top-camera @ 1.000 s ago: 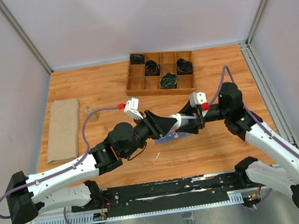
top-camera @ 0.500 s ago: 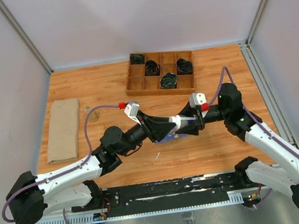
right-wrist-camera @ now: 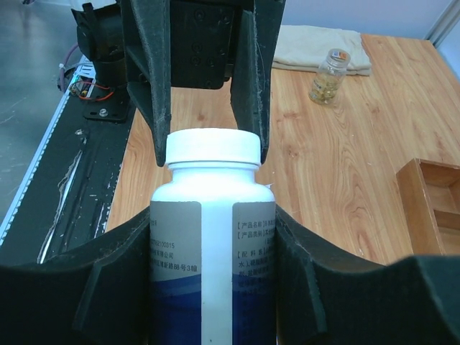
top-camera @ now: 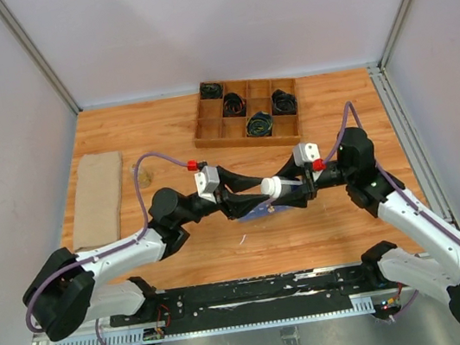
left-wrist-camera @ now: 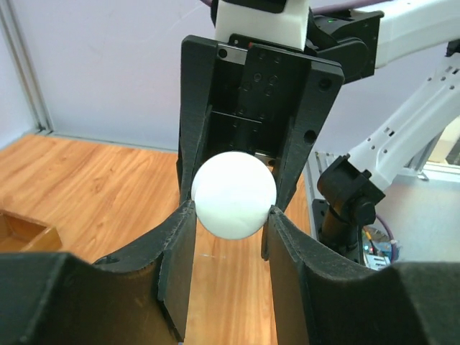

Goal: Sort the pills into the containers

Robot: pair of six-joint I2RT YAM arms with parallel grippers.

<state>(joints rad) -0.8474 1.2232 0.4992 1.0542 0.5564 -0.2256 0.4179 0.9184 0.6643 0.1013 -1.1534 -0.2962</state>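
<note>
Wooden table (top-camera: pixel 145 133), pale walls (top-camera: pixel 214 17). The right gripper (top-camera: pixel 290 189) clamps a white bottle (right-wrist-camera: pixel 212 237) and the left gripper (left-wrist-camera: pixel 230 210) pinches its cap (right-wrist-camera: pixel 212 147). Beneath them the blue pill organizer (top-camera: pixel 258 213), mostly hidden, seems to lie flat.

We find both arms of like build. The left arm (top-camera: pixel 112 257) and right arm (top-camera: pixel 417 221) have white link shells between black joint housings. A purple cable (top-camera: pixel 139 180) runs along each to a red connector (top-camera: pixel 193 163). Each wrist bears a white camera block (top-camera: pixel 303 154). The left gripper (left-wrist-camera: pixel 230 213) and right gripper (right-wrist-camera: pixel 213 215) are matte black and coarse-surfaced, and small recessed screws (left-wrist-camera: pixel 325 84) show on the right gripper's body.
</note>
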